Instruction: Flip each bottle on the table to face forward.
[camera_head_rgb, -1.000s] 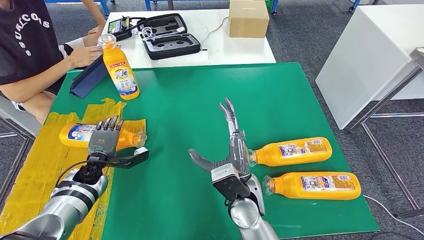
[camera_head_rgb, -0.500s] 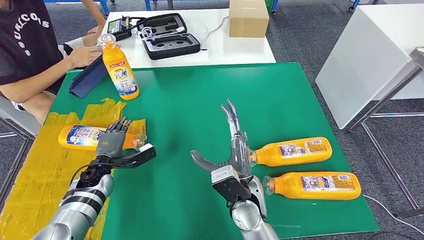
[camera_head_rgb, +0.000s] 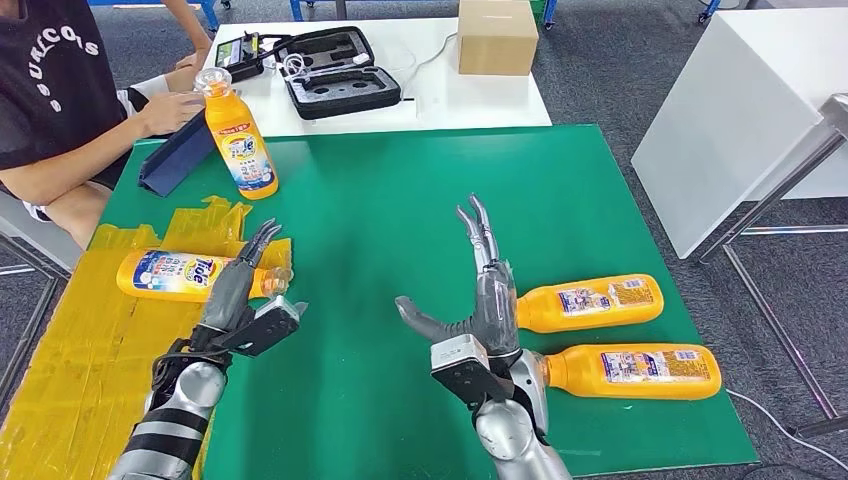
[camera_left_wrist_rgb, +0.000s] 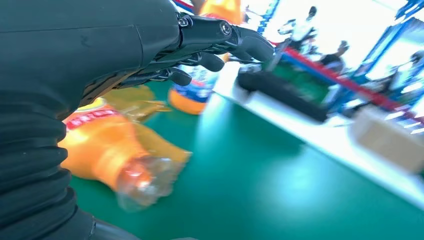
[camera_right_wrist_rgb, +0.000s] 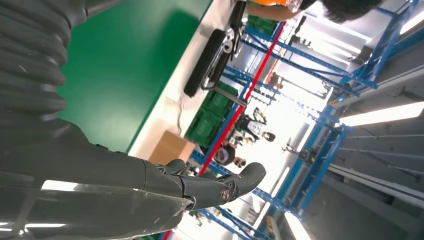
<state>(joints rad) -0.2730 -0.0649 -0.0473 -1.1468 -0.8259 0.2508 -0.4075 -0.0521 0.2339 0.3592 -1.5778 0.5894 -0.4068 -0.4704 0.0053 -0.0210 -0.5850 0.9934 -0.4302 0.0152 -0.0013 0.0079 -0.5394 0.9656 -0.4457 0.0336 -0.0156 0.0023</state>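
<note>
4 orange bottles are sitting on the green table (camera_head_rgb: 400, 200). 1 upright bottle (camera_head_rgb: 238, 135) is standing at 11 o'clock, near a person's hand (camera_head_rgb: 165, 108) and a dark blue folder (camera_head_rgb: 178, 155). A second, the left bottle (camera_head_rgb: 190, 274), is lying on yellow tape (camera_head_rgb: 80, 340) at 9 o'clock, its cap pointing toward table centre and its label facing up. The left hand (camera_head_rgb: 240, 300) is hovering just beside that cap, fingers spread and holding nothing — the left wrist view is showing the dark fingers (camera_left_wrist_rgb: 220, 37) extended above the blurred bottle neck, not touching it. At 4 o'clock 2 more are lying side by side with caps pointing inward: the far bottle (camera_head_rgb: 590, 303) and the near bottle (camera_head_rgb: 630, 371). The right hand (camera_head_rgb: 485, 300) is sitting between them and table centre, fingers stretched out and apart, thumb splayed toward 9 o'clock, empty — its back is just beside the far bottle's neck. Beyond the green table, at 12 o'clock, a white table (camera_head_rgb: 440, 95) is carrying an open black case (camera_head_rgb: 335, 72) and a cardboard box (camera_head_rgb: 497, 36).
</note>
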